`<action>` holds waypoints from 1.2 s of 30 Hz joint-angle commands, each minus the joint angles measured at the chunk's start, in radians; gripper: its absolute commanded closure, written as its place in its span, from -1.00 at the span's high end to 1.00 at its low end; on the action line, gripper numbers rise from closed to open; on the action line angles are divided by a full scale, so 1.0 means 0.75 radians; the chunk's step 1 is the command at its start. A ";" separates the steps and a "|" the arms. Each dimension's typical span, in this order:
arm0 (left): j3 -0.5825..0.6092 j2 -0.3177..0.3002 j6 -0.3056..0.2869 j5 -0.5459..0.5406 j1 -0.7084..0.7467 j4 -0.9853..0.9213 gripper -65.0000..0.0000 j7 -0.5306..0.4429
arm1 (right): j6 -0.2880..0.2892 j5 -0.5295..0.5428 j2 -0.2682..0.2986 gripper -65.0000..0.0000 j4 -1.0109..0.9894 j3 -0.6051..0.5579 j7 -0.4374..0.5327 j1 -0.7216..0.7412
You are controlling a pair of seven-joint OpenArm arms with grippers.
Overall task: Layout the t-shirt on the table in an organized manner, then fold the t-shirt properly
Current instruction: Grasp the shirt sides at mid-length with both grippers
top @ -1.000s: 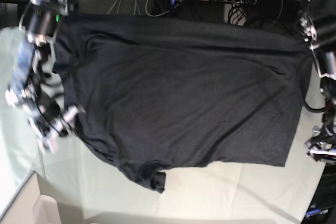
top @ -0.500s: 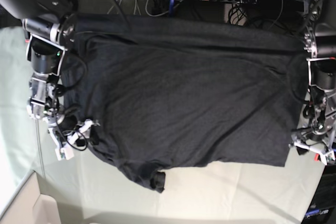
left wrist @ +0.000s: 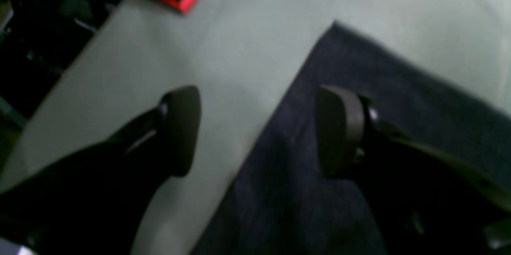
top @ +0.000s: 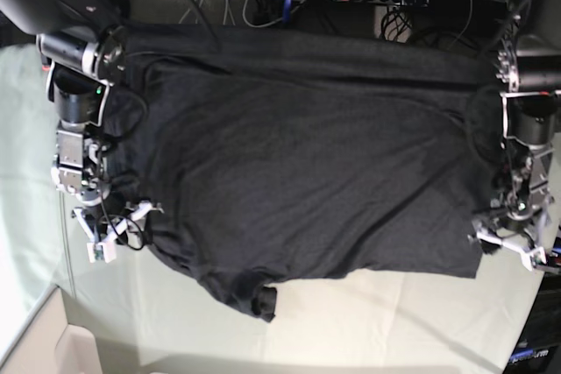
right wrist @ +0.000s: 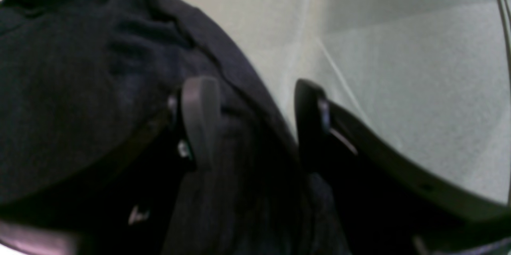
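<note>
Both arms have dropped since the earlier frame to the near corners of the t-shirt (top: 307,181), which lies spread on the table (top: 377,321). Nearest, the right gripper (right wrist: 255,123) straddles the rumpled sleeve edge, jaws spread, nothing pinched; the left gripper (left wrist: 257,131) likewise straddles the hem corner. Farther back, fabric overhangs the far edge. Closing too high could miss the cloth or catch only one layer.
</note>
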 commanded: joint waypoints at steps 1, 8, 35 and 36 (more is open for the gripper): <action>-0.002 -0.023 0.002 -0.005 -0.042 0.019 0.34 -0.038 | -0.004 0.014 0.022 -0.05 0.020 0.000 0.061 0.040; 0.000 -0.016 0.002 -0.005 0.022 0.017 0.34 -0.038 | -0.006 0.012 0.031 -0.06 -0.091 0.000 0.067 0.042; 0.002 0.012 0.002 0.005 -0.011 -0.145 0.33 -0.040 | -0.004 0.012 0.049 -1.00 -0.203 -0.105 0.059 0.007; 0.002 0.012 0.000 0.005 -0.001 -0.145 0.33 -0.040 | -0.004 0.012 0.049 -1.00 -0.199 -0.105 0.059 -0.008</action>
